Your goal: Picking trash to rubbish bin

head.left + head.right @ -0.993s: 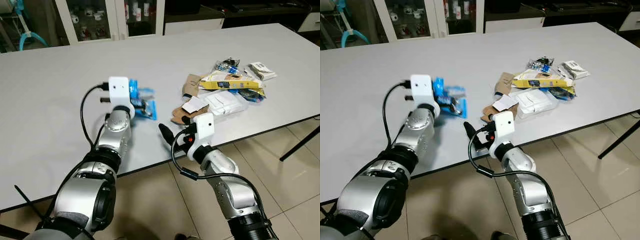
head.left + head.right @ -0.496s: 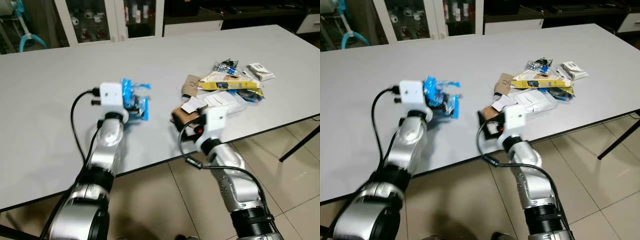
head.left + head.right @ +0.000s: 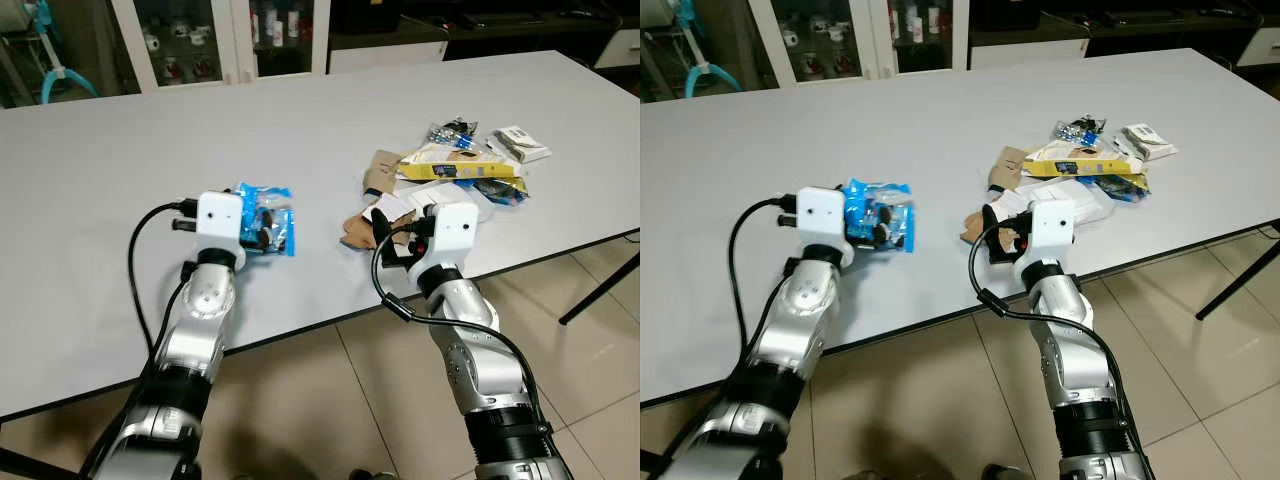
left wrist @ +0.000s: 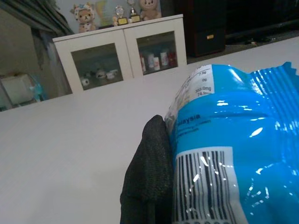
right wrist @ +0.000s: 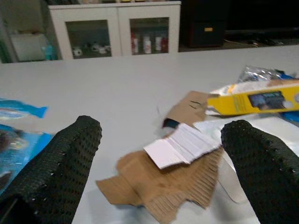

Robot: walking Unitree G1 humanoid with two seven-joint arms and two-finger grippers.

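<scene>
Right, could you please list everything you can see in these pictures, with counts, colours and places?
Table: one, light grey, across the view.
Blue wrapper: one, blue with a barcode, near the table's front edge, gripped by the left gripper.
Brown cardboard scrap: one, brown, in front of the right gripper.
White folded paper: one, white, lying on the cardboard scrap.
Yellow box: one, yellow, in the trash pile on the right.
Glass-door cabinet: one, white, behind the table.
Left gripper: black fingers, closed on the blue wrapper.
Right gripper: black fingers, open, at the table's front edge facing the cardboard.
</scene>
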